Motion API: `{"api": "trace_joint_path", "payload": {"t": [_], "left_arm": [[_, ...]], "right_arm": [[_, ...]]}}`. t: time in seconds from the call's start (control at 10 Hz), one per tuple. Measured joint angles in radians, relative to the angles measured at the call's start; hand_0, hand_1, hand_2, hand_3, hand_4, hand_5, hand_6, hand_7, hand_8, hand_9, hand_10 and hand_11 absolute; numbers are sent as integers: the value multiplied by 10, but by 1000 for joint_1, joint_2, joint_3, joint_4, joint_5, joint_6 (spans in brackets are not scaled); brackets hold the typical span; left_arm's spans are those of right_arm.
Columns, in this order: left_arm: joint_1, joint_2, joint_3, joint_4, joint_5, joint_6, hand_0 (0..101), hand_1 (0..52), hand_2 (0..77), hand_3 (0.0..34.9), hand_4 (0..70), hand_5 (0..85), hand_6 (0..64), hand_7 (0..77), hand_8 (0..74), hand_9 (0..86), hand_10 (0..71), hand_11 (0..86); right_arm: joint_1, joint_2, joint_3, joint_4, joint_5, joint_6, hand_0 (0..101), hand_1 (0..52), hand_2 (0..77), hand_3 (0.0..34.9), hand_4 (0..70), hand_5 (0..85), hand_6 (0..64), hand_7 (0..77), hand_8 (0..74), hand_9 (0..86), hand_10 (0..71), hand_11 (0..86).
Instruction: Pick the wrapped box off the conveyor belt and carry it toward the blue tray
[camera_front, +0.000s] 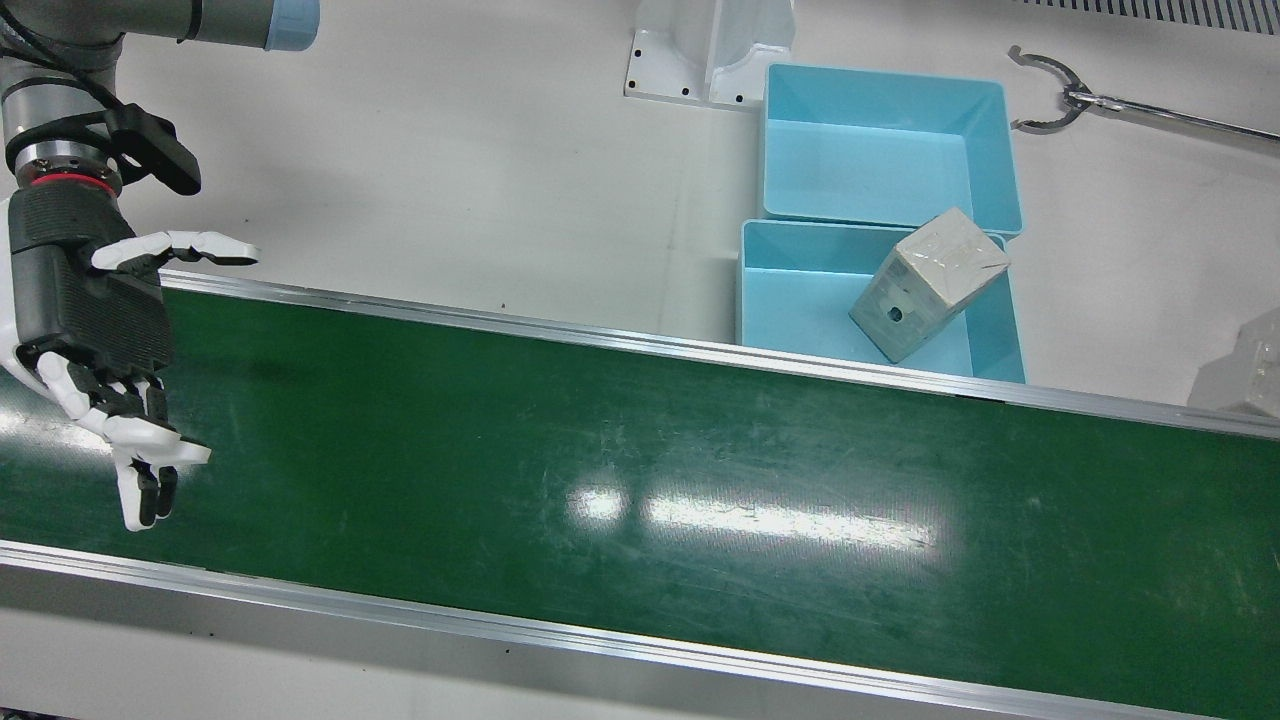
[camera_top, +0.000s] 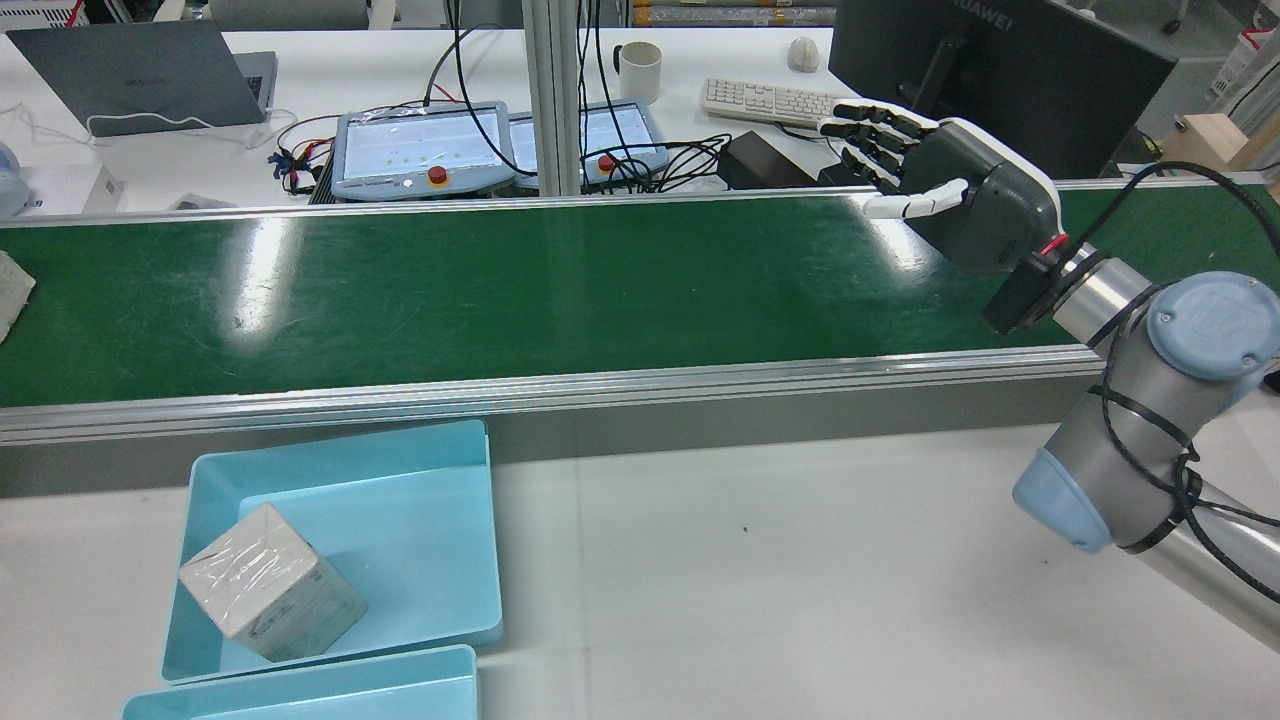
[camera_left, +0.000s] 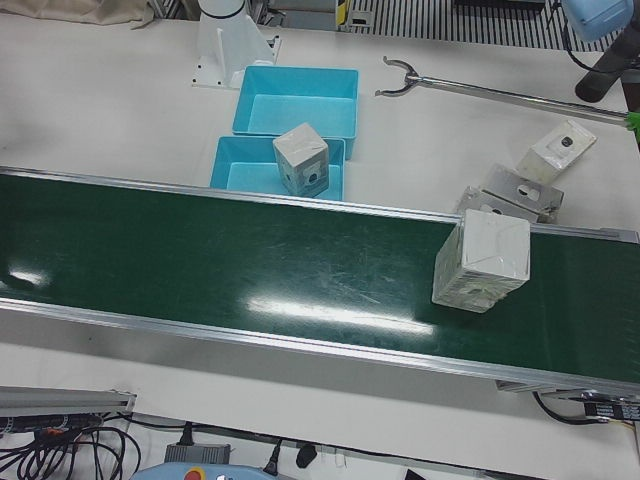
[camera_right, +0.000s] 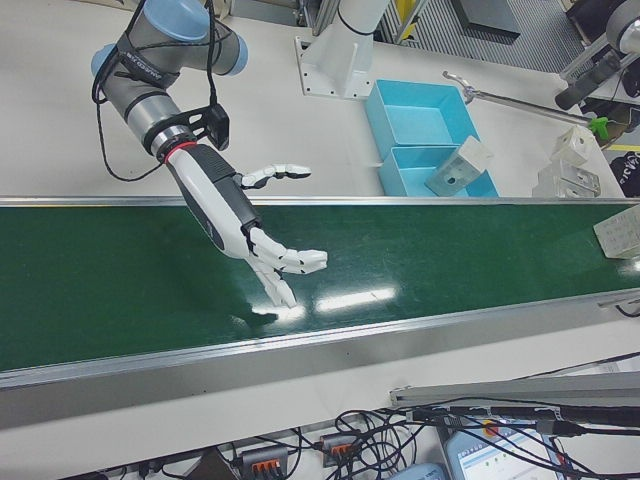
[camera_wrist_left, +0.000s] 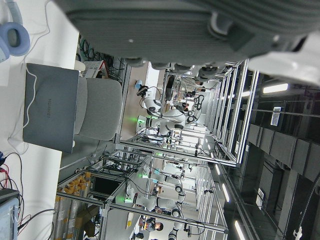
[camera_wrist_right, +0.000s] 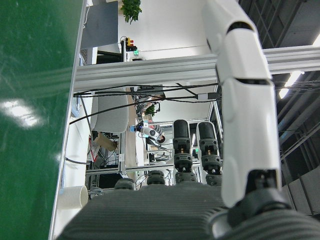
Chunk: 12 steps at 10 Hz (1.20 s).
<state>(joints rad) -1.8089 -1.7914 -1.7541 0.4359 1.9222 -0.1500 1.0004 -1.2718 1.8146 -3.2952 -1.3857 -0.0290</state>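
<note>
Green conveyor belt (camera_left: 250, 270): wrapped box (camera_left: 481, 260) upright, long axis vertical; right robot hand (camera_right: 262, 250) spread, empty.

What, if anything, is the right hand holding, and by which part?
Nothing. The right hand hangs open over the belt, fingers spread. The nearest box stands free farther along the belt.

A wrapped box (camera_left: 481, 260), pale and sheathed in glossy clear film, stands slightly tilted on the green conveyor belt (camera_left: 250, 265) near its end. Beside the belt's far rail, a blue tray (camera_left: 235, 165) holds another wrapped box (camera_left: 301, 159), tipped on edge against the tray's wall.
</note>
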Motion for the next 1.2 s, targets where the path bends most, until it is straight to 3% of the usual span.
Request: {"api": "trace_joint_path", "payload": {"t": [0.1,0.4,0.7,0.8,0.9,1.0,1.2], "left_arm": [[0,0,0,0,0,0,0,0,11,0,0,11,0,5,5,0,5,5],[0,0,0,0,0,0,0,0,11,0,0,11,0,5,5,0,5,0],[0,0,0,0,0,0,0,0,11,0,0,11,0,5,5,0,5,0],[0,0,0,0,0,0,0,0,5,0,0,11,0,5,5,0,5,0],[0,0,0,0,0,0,0,0,5,0,0,11,0,5,5,0,5,0],[0,0,0,0,0,0,0,0,11,0,0,11,0,5,5,0,5,5],[0,0,0,0,0,0,0,0,11,0,0,11,0,5,5,0,0,5]], "right_arm": [[-7,7,-4,-2,-2,-1,504,180,185,65,164,224,65,251,0,60,0,16],[21,15,2,-3,-5,0,505,180,185,73,175,224,71,251,0,60,0,16],[51,-12,40,-26,-6,26,506,191,185,72,175,224,71,251,0,60,0,16],[51,-20,48,-46,-6,38,516,213,213,92,207,245,82,278,16,54,0,16],[49,-22,51,-61,-6,48,517,213,229,96,207,245,82,284,16,54,0,16],[45,-16,50,-68,-6,57,521,224,229,82,93,229,44,207,0,16,0,16],[39,0,42,-70,-5,72,529,224,229,82,115,235,44,213,0,27,0,16]]}}
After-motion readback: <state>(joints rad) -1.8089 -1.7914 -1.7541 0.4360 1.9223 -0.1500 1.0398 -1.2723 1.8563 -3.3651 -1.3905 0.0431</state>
